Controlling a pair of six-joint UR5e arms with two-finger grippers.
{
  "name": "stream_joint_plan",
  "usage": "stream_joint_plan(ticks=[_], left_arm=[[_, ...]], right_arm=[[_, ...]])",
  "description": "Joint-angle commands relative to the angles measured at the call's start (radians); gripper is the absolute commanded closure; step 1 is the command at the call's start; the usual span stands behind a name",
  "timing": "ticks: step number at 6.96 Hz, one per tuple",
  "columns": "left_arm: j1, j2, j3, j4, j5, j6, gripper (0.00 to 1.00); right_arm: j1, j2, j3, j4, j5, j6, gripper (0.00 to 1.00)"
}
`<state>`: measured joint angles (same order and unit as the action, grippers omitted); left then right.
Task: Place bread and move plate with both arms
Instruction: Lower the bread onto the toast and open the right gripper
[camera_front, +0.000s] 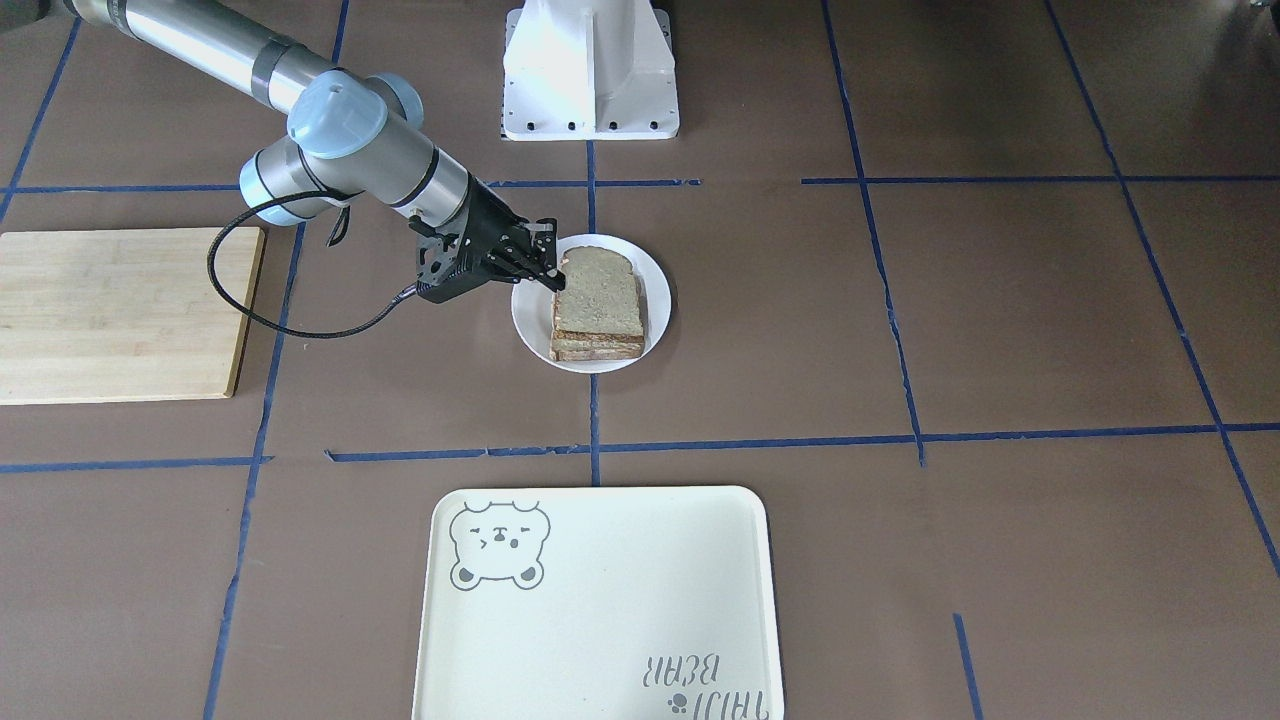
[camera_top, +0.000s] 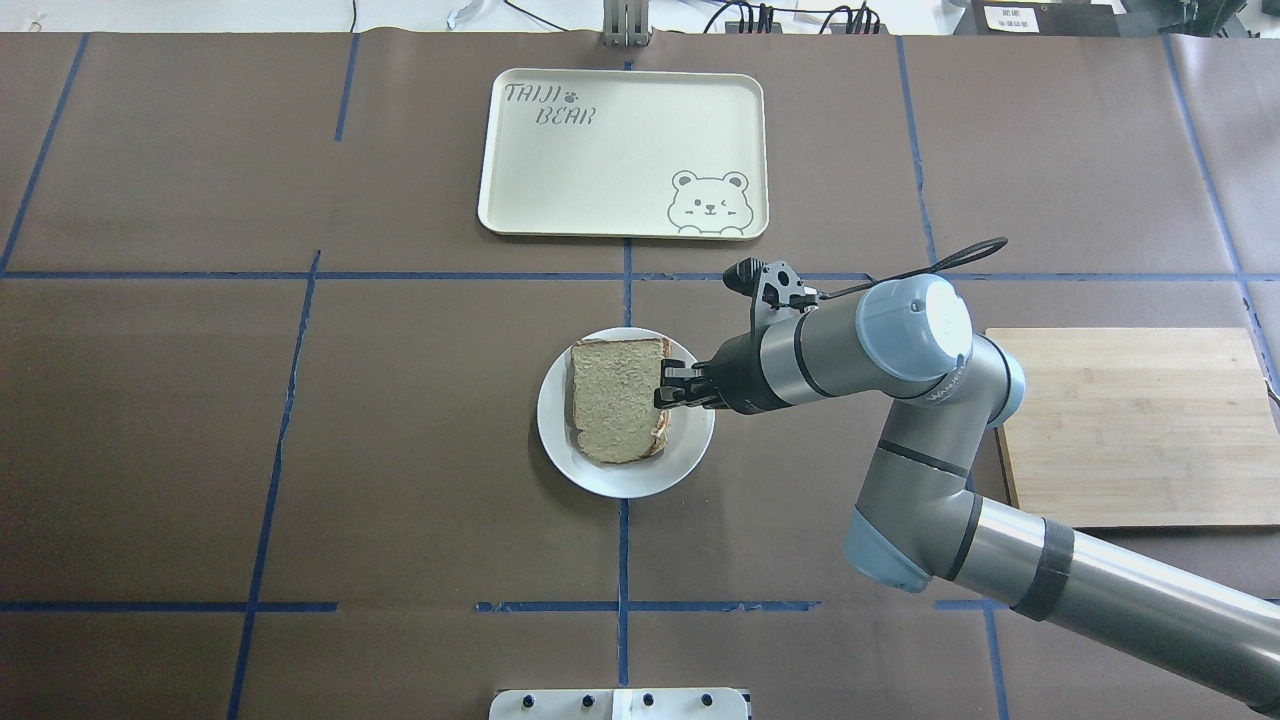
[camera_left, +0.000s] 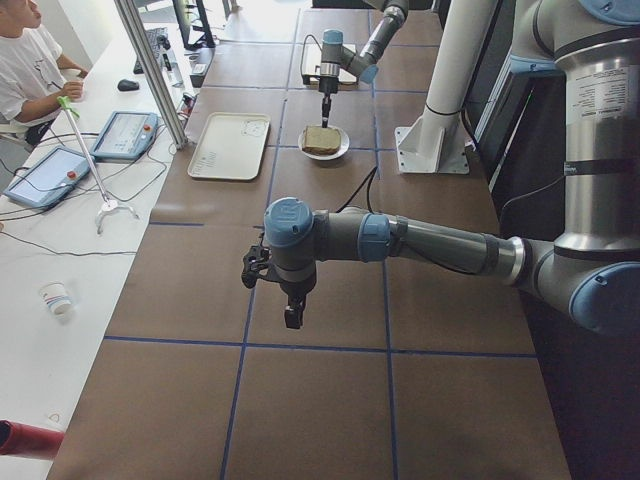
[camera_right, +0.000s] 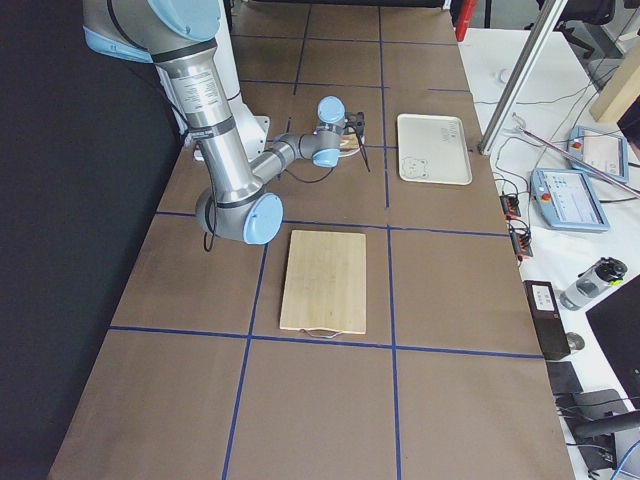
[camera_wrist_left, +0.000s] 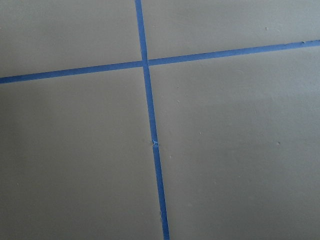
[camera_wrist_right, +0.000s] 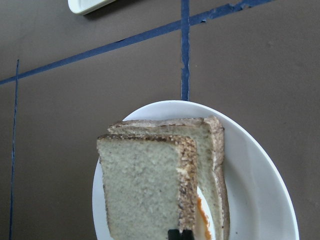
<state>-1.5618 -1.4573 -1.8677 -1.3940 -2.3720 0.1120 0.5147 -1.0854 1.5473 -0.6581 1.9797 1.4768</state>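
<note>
Overhead exterior view: gripping the bread by its right edge with the right hand closed, holding it square atop the stack on the plate mid-worktop, likely pending release; cannot tell how open the left hand sits.

bread — on white plate

I see brown table covering, gridded with blue tape lines. White side bench alongside, aluminium post; light bright, even.
</note>
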Motion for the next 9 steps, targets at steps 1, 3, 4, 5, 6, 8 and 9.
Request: stream_joint_plan(ticks=[1, 3, 4, 5, 6, 8, 9], left_arm=[[-0.001, 0.002, -0.002, 0.001, 0.0, 0.0, 0.0], [-0.001, 0.002, -0.002, 0.001, 0.0, 0.0, 0.0], [-0.003, 0.002, -0.002, 0.001, 0.0, 0.0, 0.0], [-0.003, 0.002, -0.002, 0.001, 0.0, 0.0, 0.0], [-0.003, 0.002, -0.002, 0.001, 0.0, 0.0, 0.0], [-0.001, 0.003, -0.002, 0.001, 0.0, 0.0, 0.0], [-0.001, 0.003, -0.002, 0.001, 0.0, 0.0, 0.0]], right_arm=[[-0.002, -0.004, -0.006, 0.0, -0.009, -0.001, 0.91], [-0.001, -0.008, -0.006, 0.002, -0.007, -0.001, 0.91], [-0.001, -0.008, -0.006, 0.002, -0.009, -0.004, 0.91], [-0.001, -0.008, -0.006, 0.002, -0.009, -0.004, 0.9], [-0.001, -0.008, -0.006, 0.0, -0.009, -0.004, 0.9], [-0.002, -0.01, -0.007, -0.002, -0.01, -0.004, 0.28], [-0.004, -0.008, -0.007, -0.003, -0.01, -0.001, 0.0]])
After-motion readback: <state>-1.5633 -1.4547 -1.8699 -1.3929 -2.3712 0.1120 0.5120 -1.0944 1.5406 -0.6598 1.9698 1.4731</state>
